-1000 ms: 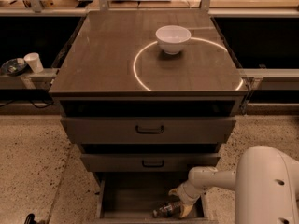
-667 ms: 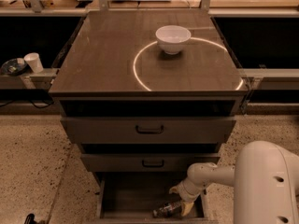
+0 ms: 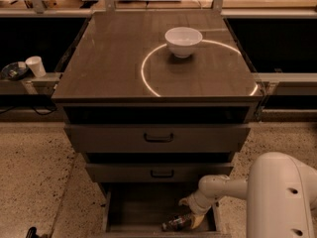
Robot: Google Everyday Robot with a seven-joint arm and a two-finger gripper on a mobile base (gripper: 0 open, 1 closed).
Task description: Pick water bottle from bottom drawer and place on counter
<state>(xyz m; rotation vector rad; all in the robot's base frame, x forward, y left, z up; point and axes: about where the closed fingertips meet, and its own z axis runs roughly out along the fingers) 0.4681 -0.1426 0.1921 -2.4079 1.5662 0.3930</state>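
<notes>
The water bottle (image 3: 177, 221) lies on its side near the front of the open bottom drawer (image 3: 136, 207), its dark label band showing. My gripper (image 3: 195, 218) reaches down into the drawer at the bottle's right end, at the tip of the white arm (image 3: 223, 188). The dark brown counter (image 3: 114, 53) with its bright ring reflection stretches above the three drawers.
A white bowl (image 3: 183, 40) stands on the counter inside the ring. The two upper drawers (image 3: 158, 138) with black handles stick out above the bottom one. A white cup (image 3: 35, 66) sits on a ledge at the left. Speckled floor lies on both sides.
The arm has drawn slightly left and closer to the bottle inside the drawer. The bottle has stayed in place.
</notes>
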